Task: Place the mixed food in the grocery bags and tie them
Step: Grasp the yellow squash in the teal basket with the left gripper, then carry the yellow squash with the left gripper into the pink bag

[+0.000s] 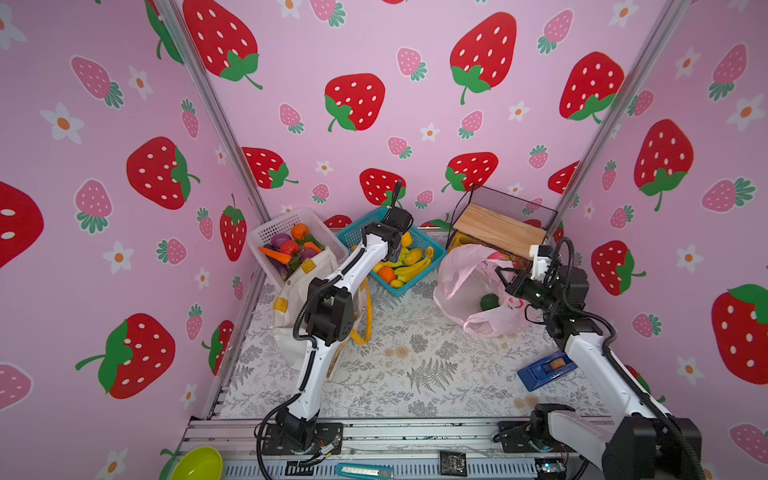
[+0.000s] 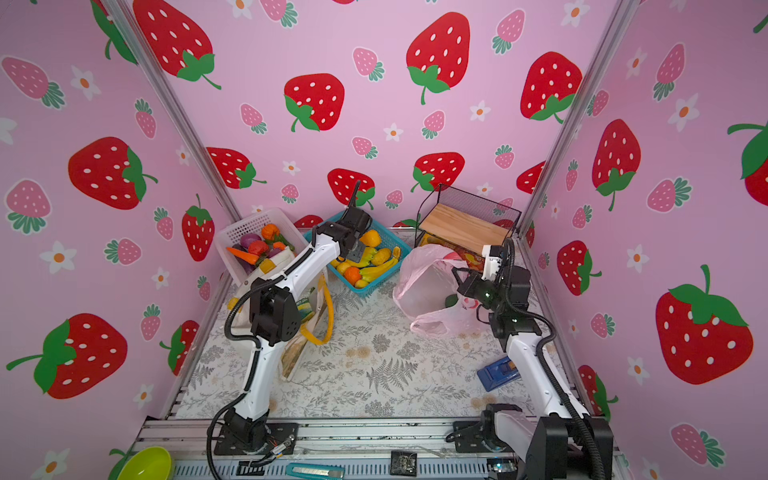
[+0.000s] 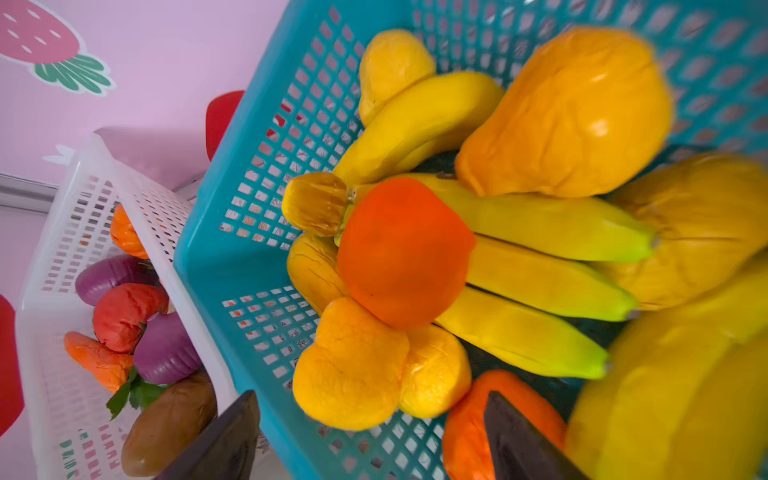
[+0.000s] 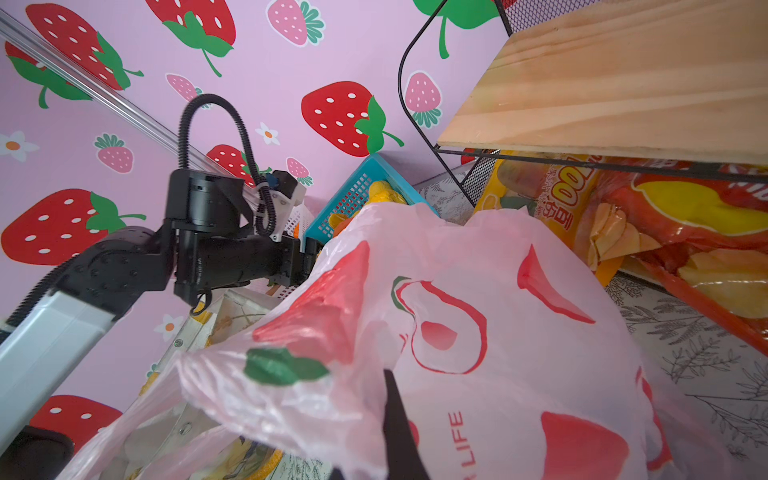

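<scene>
On the pink bag (image 4: 478,291) you can read "LIFE" in red capitals in the right wrist view; whatever comes before it is cut off by the picture's edge. The yellow packet (image 4: 552,191) under the shelf shows large red digits "00" with Chinese characters beside them, too tilted to make out. The coloured marks on the white basket (image 3: 50,291) floor are too blurred for you to read.
</scene>
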You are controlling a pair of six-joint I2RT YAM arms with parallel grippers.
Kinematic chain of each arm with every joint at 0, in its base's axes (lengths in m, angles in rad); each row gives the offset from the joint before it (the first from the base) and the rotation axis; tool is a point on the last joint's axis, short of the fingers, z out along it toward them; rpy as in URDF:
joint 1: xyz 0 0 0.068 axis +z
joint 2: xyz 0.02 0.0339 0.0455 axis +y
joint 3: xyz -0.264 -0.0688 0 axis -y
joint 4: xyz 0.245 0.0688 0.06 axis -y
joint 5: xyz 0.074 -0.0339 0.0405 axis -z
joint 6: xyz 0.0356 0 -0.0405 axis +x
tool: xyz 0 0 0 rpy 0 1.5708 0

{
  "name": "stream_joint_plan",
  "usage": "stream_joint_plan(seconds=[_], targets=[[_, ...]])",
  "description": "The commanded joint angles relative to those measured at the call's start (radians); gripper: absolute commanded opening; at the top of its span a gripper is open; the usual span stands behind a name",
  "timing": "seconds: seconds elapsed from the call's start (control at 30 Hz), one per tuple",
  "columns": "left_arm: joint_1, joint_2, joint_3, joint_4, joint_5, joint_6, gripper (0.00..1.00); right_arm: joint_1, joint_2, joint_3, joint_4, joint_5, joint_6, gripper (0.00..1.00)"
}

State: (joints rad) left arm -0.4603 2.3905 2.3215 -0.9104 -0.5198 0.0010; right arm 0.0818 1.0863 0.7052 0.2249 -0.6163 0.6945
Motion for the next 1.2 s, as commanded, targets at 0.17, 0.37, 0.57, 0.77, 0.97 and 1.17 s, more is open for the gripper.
stream_joint_plan(seconds=[0.17, 0.37, 0.57, 0.77, 0.97, 1.17], targets=[[0.042, 0.125, 0.131, -0.104, -0.041, 0.108, 0.88, -0.004, 0.021, -0.009, 0.039, -0.016, -0.02, 0.0], [0.06, 0.171, 0.163, -0.084, 0.009, 0.113, 0.79, -0.005, 0.033, -0.013, 0.047, -0.016, -0.018, 0.0], [0.061, 0.17, 0.195, -0.07, 0.044, 0.114, 0.61, -0.004, 0.036, -0.013, 0.048, -0.016, -0.02, 0.0], [0.056, 0.073, 0.196, -0.066, 0.06, 0.093, 0.52, -0.004, 0.035, -0.01, 0.044, -0.016, -0.02, 0.0], [0.028, -0.123, 0.08, -0.034, 0.077, 0.033, 0.5, -0.004, 0.026, -0.01, 0.038, -0.008, -0.015, 0.0], [-0.052, -0.445, -0.272, 0.125, 0.222, -0.062, 0.49, -0.004, 0.026, -0.012, 0.034, 0.001, -0.013, 0.0]])
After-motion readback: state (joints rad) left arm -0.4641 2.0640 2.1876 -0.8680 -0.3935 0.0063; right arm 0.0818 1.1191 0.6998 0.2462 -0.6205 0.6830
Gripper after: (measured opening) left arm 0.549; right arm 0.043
